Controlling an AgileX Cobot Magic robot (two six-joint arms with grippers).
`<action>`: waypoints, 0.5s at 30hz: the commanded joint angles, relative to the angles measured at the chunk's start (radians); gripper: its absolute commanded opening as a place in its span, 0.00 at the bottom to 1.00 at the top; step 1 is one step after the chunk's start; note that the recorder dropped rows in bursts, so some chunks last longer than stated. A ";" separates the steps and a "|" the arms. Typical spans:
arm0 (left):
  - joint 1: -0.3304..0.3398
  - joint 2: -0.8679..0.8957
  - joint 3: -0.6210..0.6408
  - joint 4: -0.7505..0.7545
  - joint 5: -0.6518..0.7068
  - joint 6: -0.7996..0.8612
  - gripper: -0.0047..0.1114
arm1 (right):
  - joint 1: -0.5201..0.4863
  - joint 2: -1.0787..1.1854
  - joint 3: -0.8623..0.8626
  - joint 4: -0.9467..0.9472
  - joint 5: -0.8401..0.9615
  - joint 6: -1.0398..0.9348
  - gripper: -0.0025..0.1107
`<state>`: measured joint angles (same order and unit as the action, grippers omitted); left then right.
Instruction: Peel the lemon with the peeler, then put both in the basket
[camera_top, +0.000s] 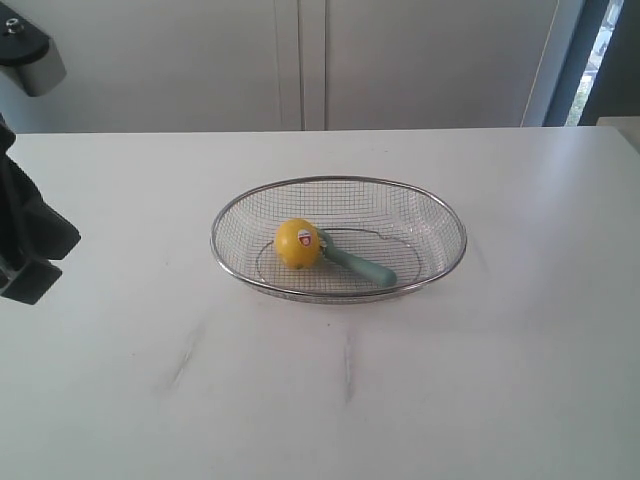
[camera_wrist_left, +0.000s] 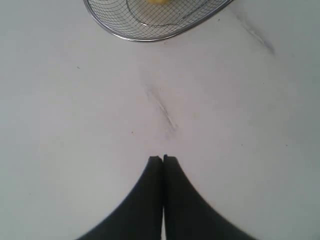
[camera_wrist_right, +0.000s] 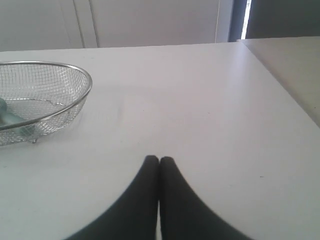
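Lemon (camera_top: 298, 243) and peeler (camera_top: 357, 262) lie touching in the basket (camera_top: 440, 212); my left gripper (camera_wrist_left: 163, 158) and right gripper (camera_wrist_right: 159, 160), both pressed together, must open before reaching in.

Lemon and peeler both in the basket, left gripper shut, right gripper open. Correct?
Not quite: the right gripper is shut too, fingers together in the right wrist view. The rest holds: lemon and peeler lie in the basket, left gripper shut.
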<state>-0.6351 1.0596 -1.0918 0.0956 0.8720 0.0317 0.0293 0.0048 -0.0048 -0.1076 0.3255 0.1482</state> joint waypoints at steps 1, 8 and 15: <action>-0.005 -0.013 0.005 -0.010 0.011 -0.007 0.04 | 0.000 -0.005 0.005 0.011 -0.018 -0.100 0.02; -0.005 -0.013 0.005 -0.010 0.011 -0.007 0.04 | 0.000 -0.005 0.005 0.057 -0.018 -0.099 0.02; -0.005 -0.013 0.005 -0.010 0.011 -0.007 0.04 | 0.000 -0.005 0.005 0.068 -0.018 -0.099 0.02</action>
<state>-0.6351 1.0596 -1.0918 0.0956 0.8720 0.0317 0.0293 0.0048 -0.0048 -0.0423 0.3199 0.0608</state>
